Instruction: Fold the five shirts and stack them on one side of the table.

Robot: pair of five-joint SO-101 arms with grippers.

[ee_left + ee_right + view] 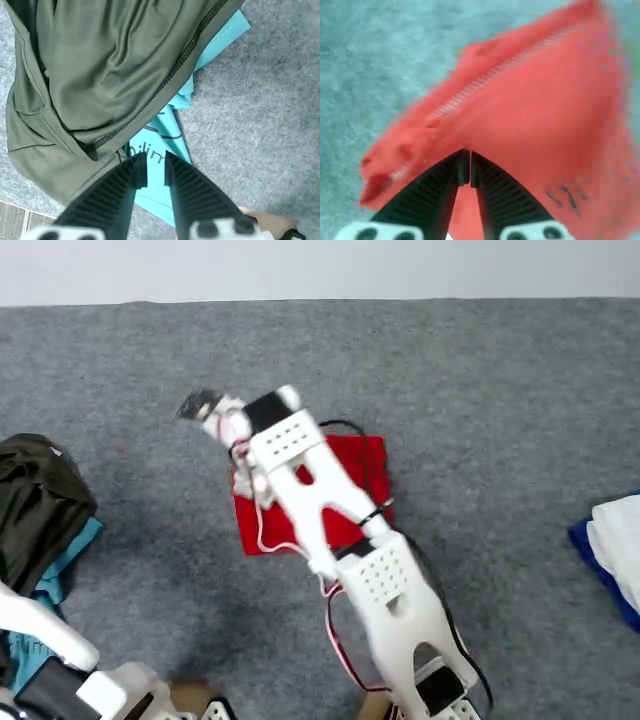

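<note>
Close by the near left corner of the tabletop: left pincer, open just a crack, holding nothing. Pointing down at a teal shirt, with a dark green zip-up top heaped over most of it. Both bunched up by the left edge, not folded neatly.

Over by the right edge: a white shirt lying on a blue shirt.

In the middle of the tabletop: the red shirt. Lying flat, folded into a small block, nearly square, a bit rumpled. A pale zip line slanting across it in the right wrist view, and a few dark marks near one side.

Farthest out: right pincer, over the left side of the red shirt, its arm stretched right across the shirt. Tips squeezed together. Hard to tell if any red cloth is pinched between them.

Probably the shirt being worked on now: the red one. Just below the right pincer, so much nearer to the right arm than to the left. Likely next: move it sideways to one of the edge piles.
</note>
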